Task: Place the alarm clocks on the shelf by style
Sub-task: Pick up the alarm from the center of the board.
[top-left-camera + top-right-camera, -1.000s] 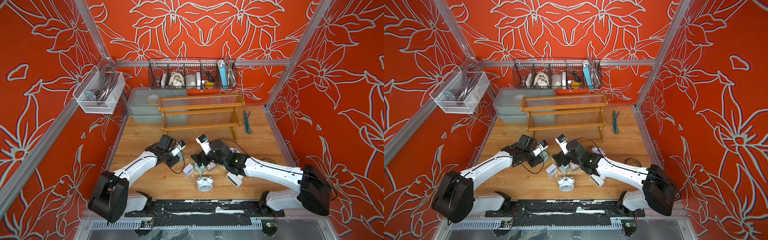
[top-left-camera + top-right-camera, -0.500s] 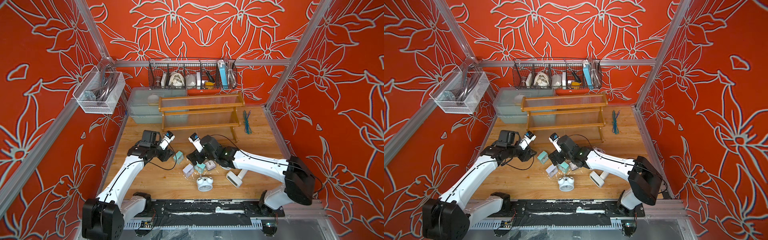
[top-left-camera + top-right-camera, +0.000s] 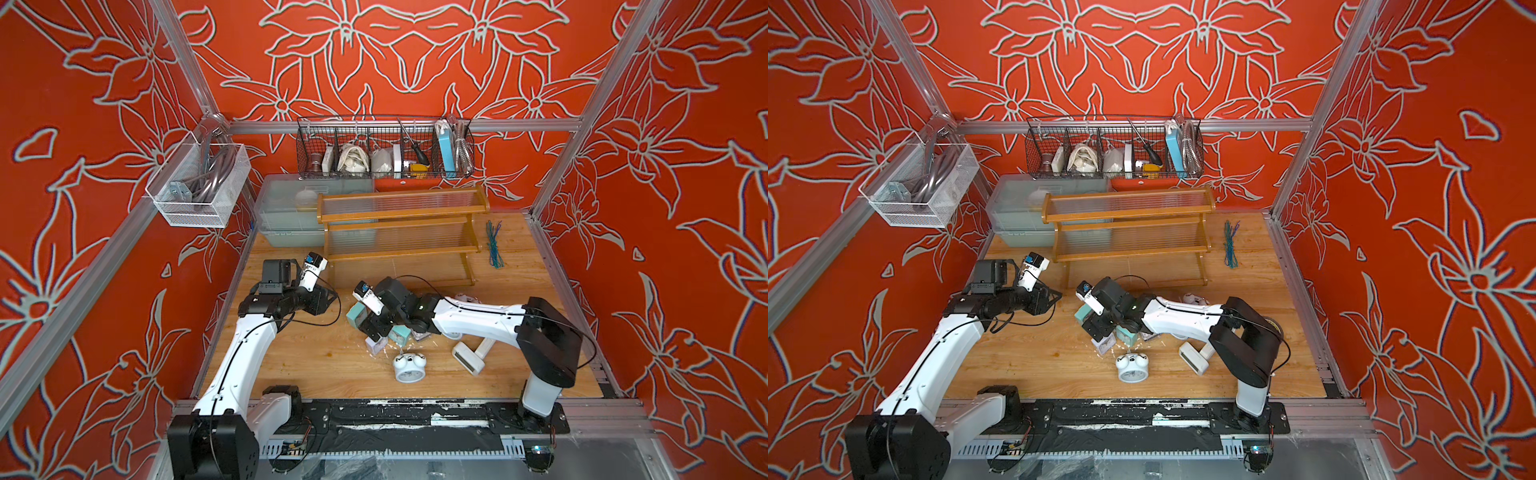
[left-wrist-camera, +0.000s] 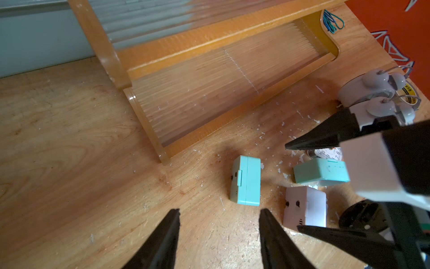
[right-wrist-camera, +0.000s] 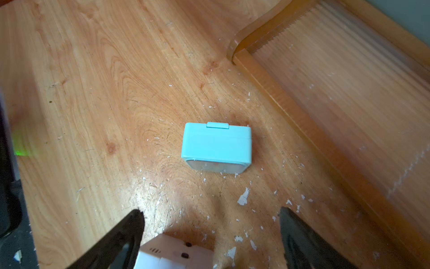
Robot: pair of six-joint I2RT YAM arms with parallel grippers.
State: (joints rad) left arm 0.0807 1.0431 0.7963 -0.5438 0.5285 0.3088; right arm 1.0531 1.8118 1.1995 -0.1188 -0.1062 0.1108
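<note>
Right gripper (image 5: 211,213), fingers wide apart, hovers over the white square clock (image 5: 174,253); reach past it, straddle the lone teal square clock (image 5: 216,145) on the table (image 5: 93,93), close gently. Left gripper (image 4: 218,211), fingers apart and empty, should keep clear. Shelf (image 5: 290,97) beyond holds nothing

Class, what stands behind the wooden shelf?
Stacked translucent grey bins stand behind the shelf, at its left end. Its ribbed panels cover part of them, blurring what lies there.
</note>
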